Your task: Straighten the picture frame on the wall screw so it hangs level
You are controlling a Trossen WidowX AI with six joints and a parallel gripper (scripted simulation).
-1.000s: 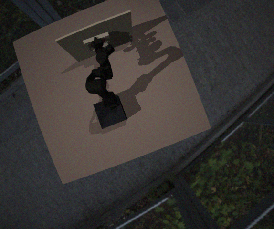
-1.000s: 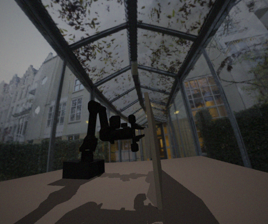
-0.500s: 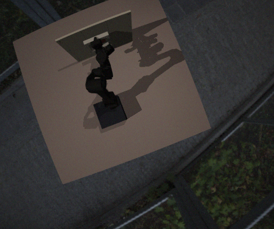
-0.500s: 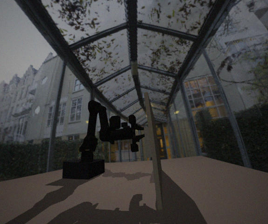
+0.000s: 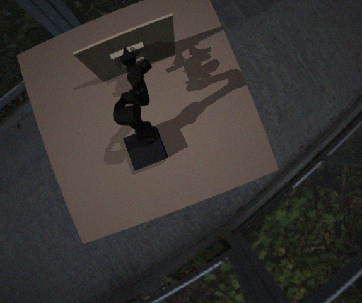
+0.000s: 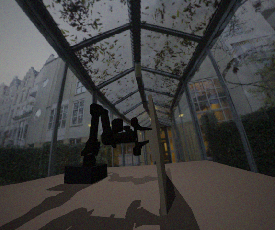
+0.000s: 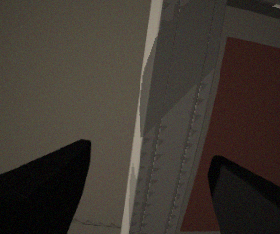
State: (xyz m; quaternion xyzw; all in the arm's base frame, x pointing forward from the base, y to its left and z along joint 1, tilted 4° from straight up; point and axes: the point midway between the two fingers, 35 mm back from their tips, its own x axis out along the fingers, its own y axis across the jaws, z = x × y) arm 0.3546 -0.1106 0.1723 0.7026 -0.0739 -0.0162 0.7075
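The picture frame (image 5: 115, 55) (image 7: 176, 141) hangs on the front of the upright wall board (image 5: 159, 35) (image 6: 158, 158) (image 7: 57, 73). Its light top edge looks roughly parallel to the board's top edge in the top view, but a small tilt is hard to judge. In the wrist view its grey top bar leans a little, with the dark red picture (image 7: 257, 97) to its right. My gripper (image 6: 149, 135) (image 7: 151, 159) is open, one finger on each side of that bar, with gaps showing on both sides. The arm covers part of the frame in the top view. The screw and notched strip are hidden.
The board stands on the tan table (image 5: 207, 156) (image 6: 207, 188). The arm's dark base block (image 5: 145, 153) (image 6: 83, 174) stands in front of the board. Shadows of the arm and board fall across the table, and a shadow crosses the frame's bar.
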